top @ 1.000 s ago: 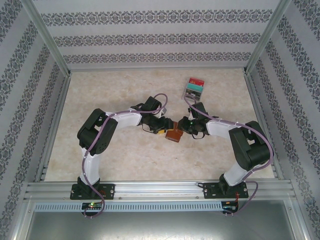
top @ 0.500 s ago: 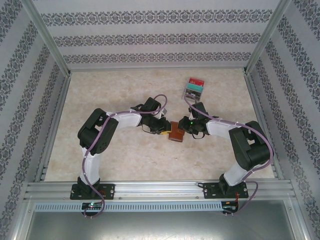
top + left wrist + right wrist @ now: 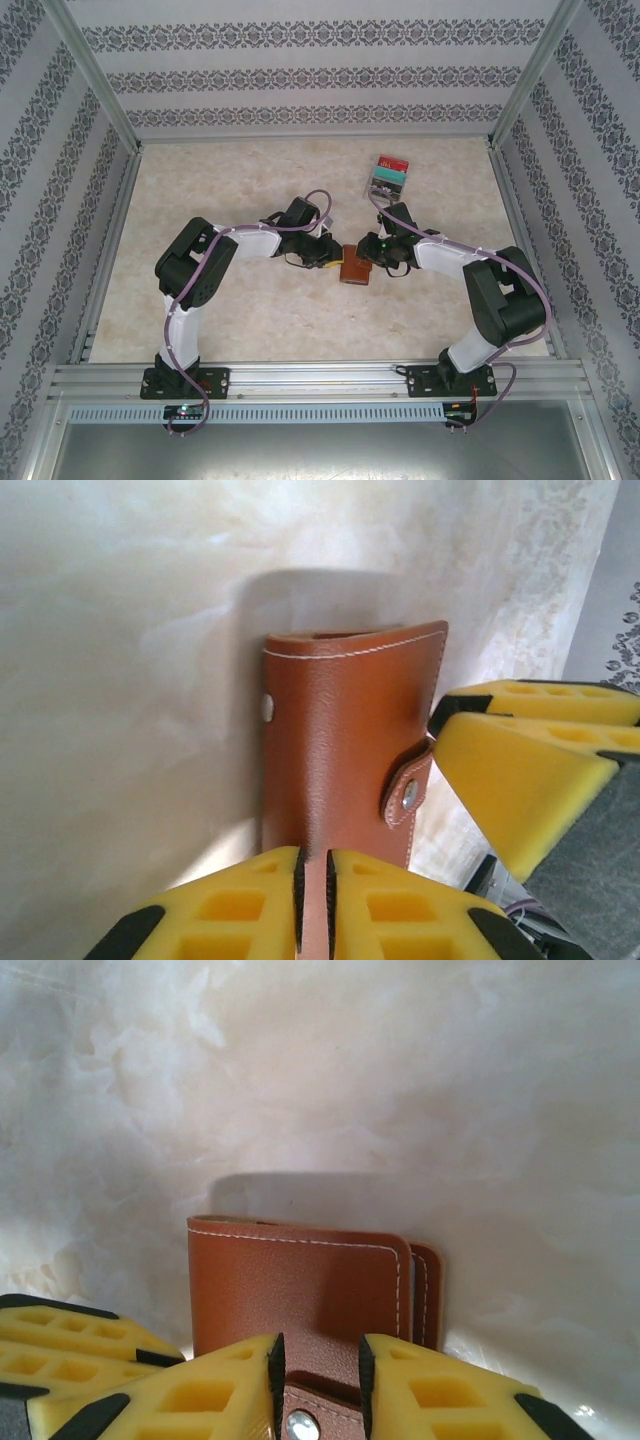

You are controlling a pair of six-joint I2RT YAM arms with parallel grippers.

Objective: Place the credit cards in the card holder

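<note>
In the left wrist view, the left gripper (image 3: pixel 313 880) hides the near end of the card holder (image 3: pixel 345 740) at the frame's bottom. In the right wrist view the snap tab (image 3: pixel 318 1412) runs off the bottom edge, and I can't tell whether the right gripper (image 3: pixel 320 1355) pinches it. From the top view, the credit cards (image 3: pixel 388 174) are too small to separate.

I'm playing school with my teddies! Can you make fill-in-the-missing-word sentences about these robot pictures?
The leather card holder is ____ in colour.
The left gripper is shut on the ____.
The credit cards sit on the ____ half of the table.
Missing words: brown; card holder; right.
</note>
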